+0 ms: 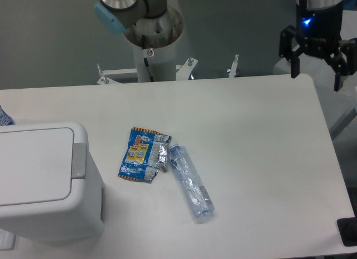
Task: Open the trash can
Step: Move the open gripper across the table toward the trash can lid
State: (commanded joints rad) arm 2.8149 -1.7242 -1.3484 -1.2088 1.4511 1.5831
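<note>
Table [251,158], white. Trash can [39,186] at near left edge, lid shut, grey tab [78,160] facing right. Gripper [318,66] above far right corner, fingers spread, empty. Clear bottle [191,183] lying mid-table, touching blue wrapper [140,154].

Crumpled blue wrapper [143,154] touching clear bottle [191,182] on table [251,136].

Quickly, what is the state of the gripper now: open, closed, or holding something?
Black two-finger gripper: open, holding nothing, above the white table's far right corner.
</note>
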